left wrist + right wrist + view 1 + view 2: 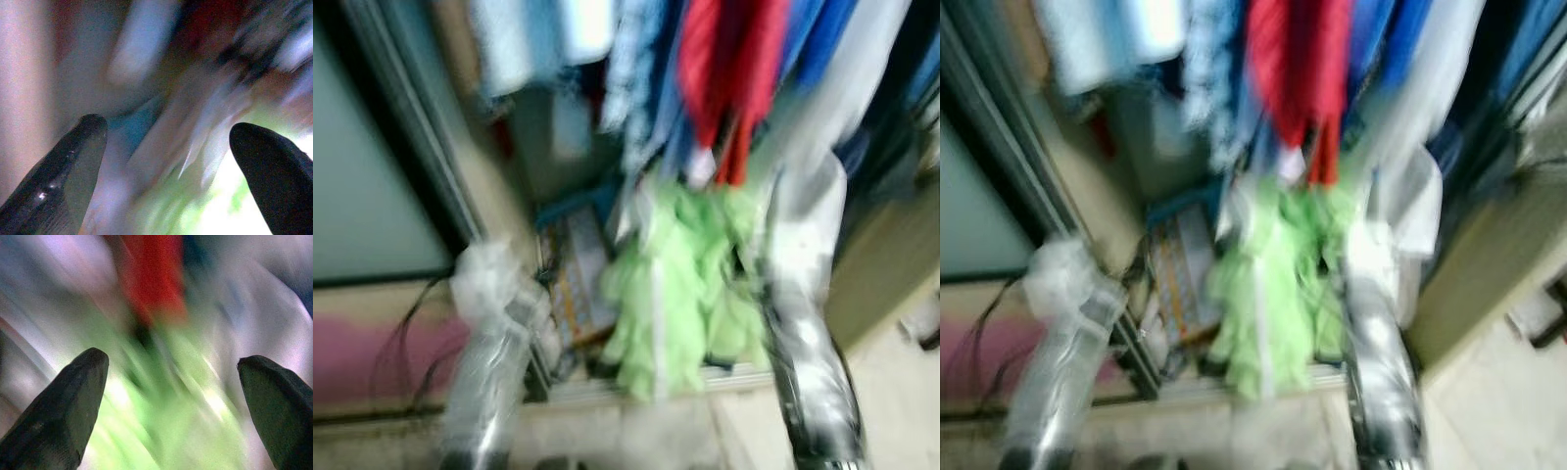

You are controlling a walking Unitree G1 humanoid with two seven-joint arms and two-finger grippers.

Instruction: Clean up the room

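Right gripper (171, 406) agape, seemingly facing green garment (680, 279)

Open wardrobe ahead, blurred.
Hanging clothes (724, 69) up top; long garment (680, 284) hanging among them to near wardrobe floor, box (576, 274) just left of it. Sliding door (367, 166) far left. Left arm (489, 372) and right arm (808, 323) flank the long garment.

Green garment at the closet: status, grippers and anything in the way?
Both grippers open: left gripper, right gripper pointed at the green garment. Garment hangs low, ungripped. Red garment hangs just above; box beside. Views blurred.
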